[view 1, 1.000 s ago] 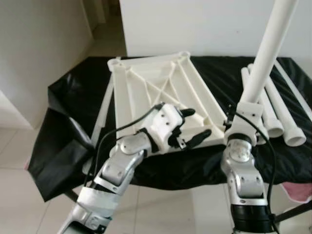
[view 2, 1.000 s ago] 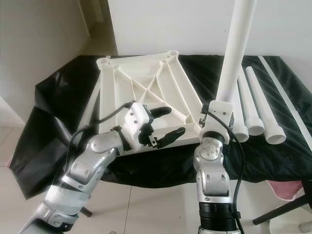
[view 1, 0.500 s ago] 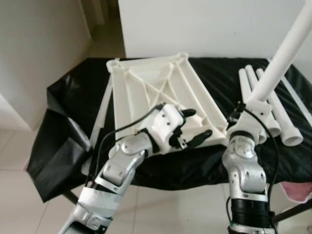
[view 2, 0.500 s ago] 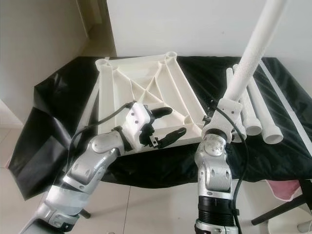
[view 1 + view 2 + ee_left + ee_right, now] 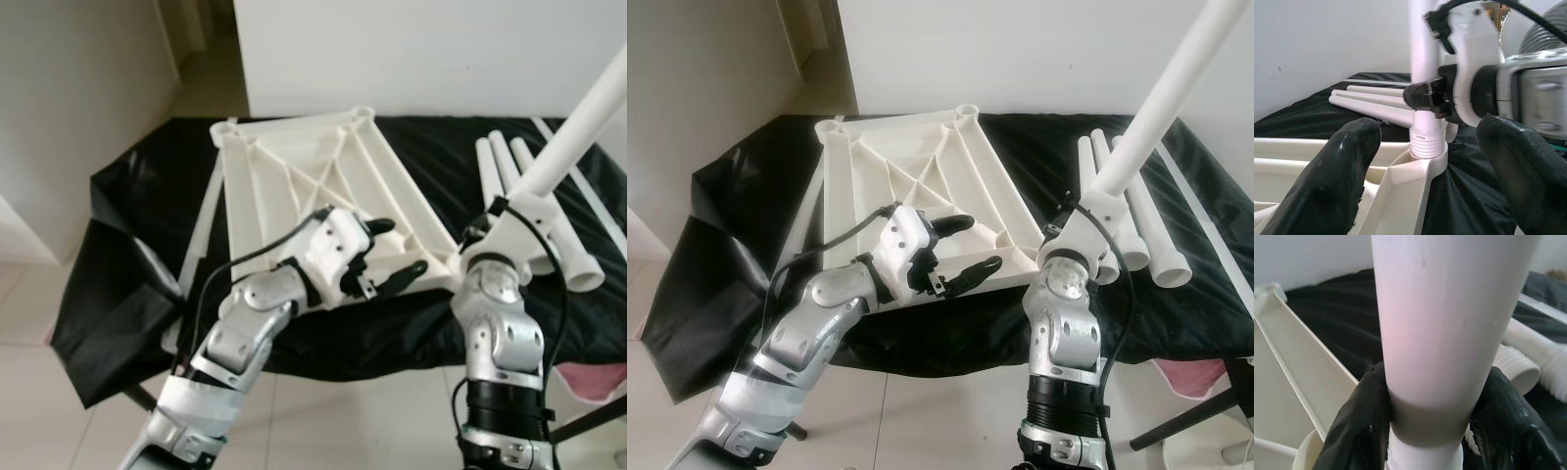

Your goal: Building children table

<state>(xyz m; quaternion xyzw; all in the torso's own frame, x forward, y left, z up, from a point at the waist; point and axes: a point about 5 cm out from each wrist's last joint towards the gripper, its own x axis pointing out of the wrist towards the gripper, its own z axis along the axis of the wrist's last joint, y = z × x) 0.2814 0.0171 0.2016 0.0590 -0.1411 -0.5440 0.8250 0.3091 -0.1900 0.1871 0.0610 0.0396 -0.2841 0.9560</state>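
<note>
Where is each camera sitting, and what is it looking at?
Left and right eye views: on the head, looking down at the upturned tabletop, both silver arms showing.
Left wrist view: on the left arm, between its open black fingers, facing the table leg at its corner socket.
Right wrist view: on the right arm, its fingers clamping that leg.
All share the leg.
</note>
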